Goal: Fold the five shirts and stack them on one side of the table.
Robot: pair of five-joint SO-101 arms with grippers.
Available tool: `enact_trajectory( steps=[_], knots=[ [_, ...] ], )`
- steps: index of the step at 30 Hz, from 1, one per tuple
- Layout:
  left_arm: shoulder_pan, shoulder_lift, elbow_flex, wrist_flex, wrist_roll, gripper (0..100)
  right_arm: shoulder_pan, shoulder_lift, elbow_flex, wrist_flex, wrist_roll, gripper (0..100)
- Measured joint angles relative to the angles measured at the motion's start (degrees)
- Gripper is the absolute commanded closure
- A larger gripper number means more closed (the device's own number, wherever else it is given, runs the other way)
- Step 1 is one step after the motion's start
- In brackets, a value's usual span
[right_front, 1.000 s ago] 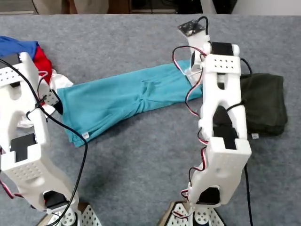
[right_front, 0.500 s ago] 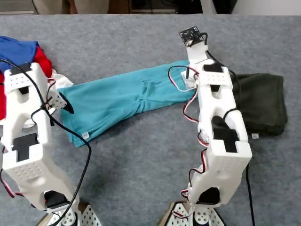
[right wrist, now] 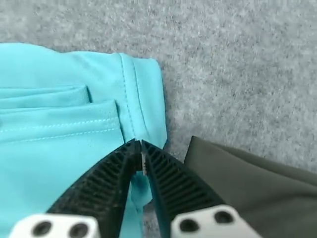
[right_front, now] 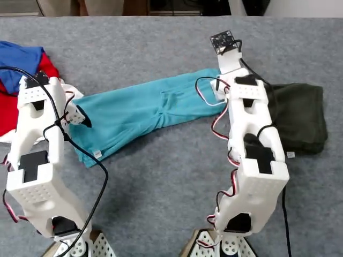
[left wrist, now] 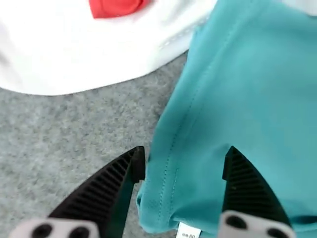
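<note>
High view, lower frame: the grey surface (right_front: 161, 187) runs between the two arm bases. At centre the teal shirt (right_front: 139, 115) lies in a slanted band. At its left edge, beside the label, the left hand (left wrist: 185, 158) is released, straddling the hem. At its right end the right hand (right wrist: 139, 145) is clenched on the hem, just beside the folded dark shirt (right_front: 300, 118). Upper left, the red shirt (right_front: 8, 112), white shirt (right_front: 67, 91) and blue shirt (right_front: 16, 61) are heaped.

Grey felt-like covering (right_front: 161, 203), tan shapes (right_front: 80, 6) beyond far edge — indistinct.
</note>
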Motion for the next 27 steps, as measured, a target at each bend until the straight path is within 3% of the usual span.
enact_trajectory(
  steps=[22, 27],
  knots=[
    [0.0, -0.1, 8.5, -9.1, 9.3, 74, 0.0, 0.0, 0.2, 0.0, 0.0, 99.4],
    [0.2, -0.3, 9.3, -10.6, 9.4, 86, 0.0, 0.0, 0.2, 0.0, 0.0, 99.4]
  ],
)
